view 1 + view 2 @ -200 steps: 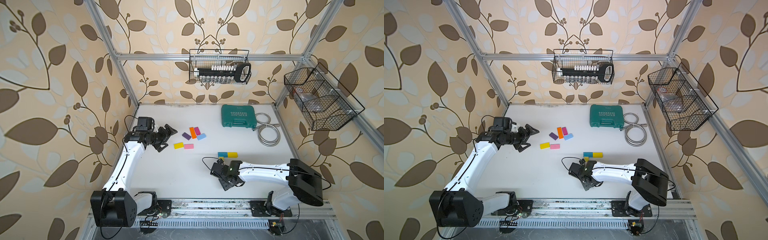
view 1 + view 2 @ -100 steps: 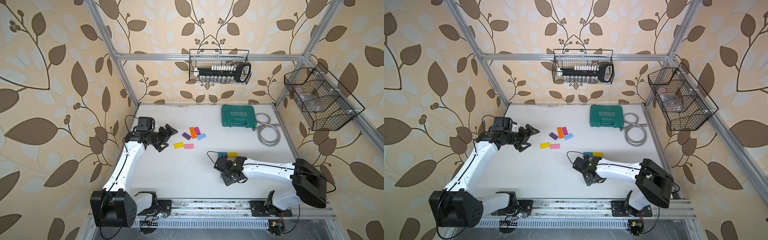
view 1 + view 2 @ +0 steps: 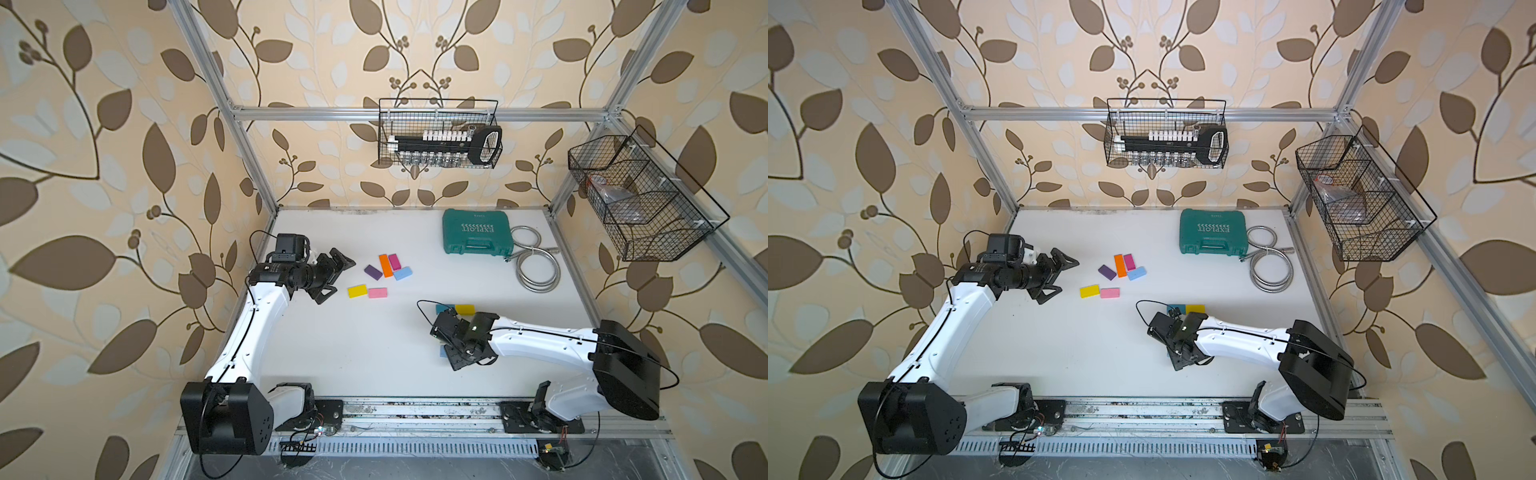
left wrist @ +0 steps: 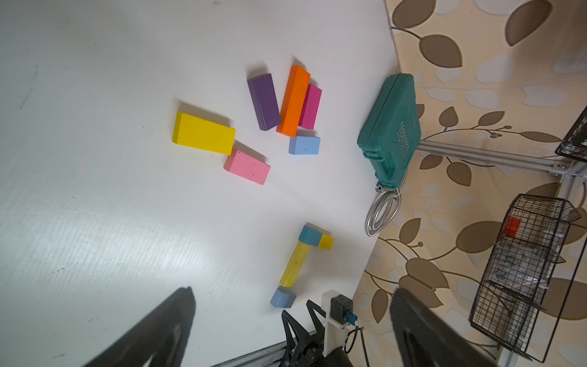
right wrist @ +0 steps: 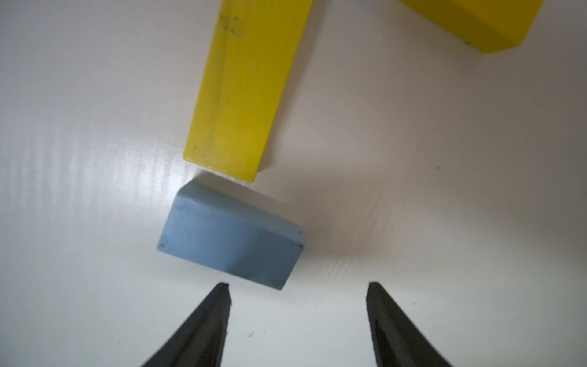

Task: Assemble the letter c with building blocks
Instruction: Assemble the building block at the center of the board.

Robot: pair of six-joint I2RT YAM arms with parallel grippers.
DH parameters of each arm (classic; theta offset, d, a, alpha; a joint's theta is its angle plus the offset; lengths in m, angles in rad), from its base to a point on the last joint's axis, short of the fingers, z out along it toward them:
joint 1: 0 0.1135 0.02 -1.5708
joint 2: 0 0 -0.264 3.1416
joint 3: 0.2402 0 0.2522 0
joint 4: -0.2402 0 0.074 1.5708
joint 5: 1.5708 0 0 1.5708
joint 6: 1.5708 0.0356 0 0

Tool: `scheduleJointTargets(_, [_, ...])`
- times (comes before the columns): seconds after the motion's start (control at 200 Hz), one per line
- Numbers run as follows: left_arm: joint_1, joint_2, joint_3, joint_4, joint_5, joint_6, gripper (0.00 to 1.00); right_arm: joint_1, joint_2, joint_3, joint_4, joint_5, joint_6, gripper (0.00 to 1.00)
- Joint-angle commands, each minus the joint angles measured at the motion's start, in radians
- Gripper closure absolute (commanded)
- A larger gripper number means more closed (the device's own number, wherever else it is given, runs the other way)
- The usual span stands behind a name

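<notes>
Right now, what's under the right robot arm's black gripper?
A small light blue block and a long yellow bar lie beneath the open right gripper. From above, the arm mostly covers the bar.

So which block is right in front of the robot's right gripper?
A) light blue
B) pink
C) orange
A: the right wrist view shows a light blue block lying just ahead of the open right gripper, near the end of the long yellow bar.

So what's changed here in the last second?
The right gripper shifted slightly toward the back, closer to the teal block and yellow block. It grabbed and released nothing; its jaws are open. The left gripper and all blocks stayed put.
</notes>
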Motion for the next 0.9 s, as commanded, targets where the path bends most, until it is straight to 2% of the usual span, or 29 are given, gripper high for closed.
scheduleJointTargets(0.0, [-0.011, -0.029, 0.000, 0.019, -0.005, -0.001, 0.01, -0.005, -0.058, 0.000, -0.030, -0.040, 0.036, 0.33])
scheduleJointTargets(0.04, [-0.011, -0.029, -0.002, 0.020, -0.005, -0.004, 0.01, -0.007, -0.073, 0.015, -0.033, -0.058, 0.058, 0.32])
scheduleJointTargets(0.11, [-0.012, -0.029, -0.002, 0.024, -0.005, -0.006, 0.01, -0.008, -0.083, 0.044, -0.043, -0.083, 0.131, 0.23])
scheduleJointTargets(0.275, [-0.011, -0.025, -0.004, 0.031, -0.007, -0.010, 0.01, -0.007, -0.079, 0.099, -0.032, -0.062, 0.367, 0.19])
scheduleJointTargets(0.4, [-0.011, -0.027, -0.009, 0.031, -0.007, -0.012, 0.01, -0.007, -0.049, 0.114, -0.014, -0.024, 0.479, 0.17])
scheduleJointTargets(0.5, [-0.011, -0.028, -0.005, 0.031, -0.005, -0.009, 0.01, -0.007, 0.001, 0.139, -0.042, 0.005, 0.505, 0.12])
scheduleJointTargets(0.635, [-0.011, -0.025, 0.002, 0.030, -0.001, -0.008, 0.01, -0.008, 0.067, 0.154, -0.049, 0.008, 0.483, 0.09])
scheduleJointTargets(0.895, [-0.011, -0.023, 0.006, 0.033, -0.002, -0.007, 0.01, -0.015, 0.116, 0.116, 0.011, -0.012, 0.478, 0.10])
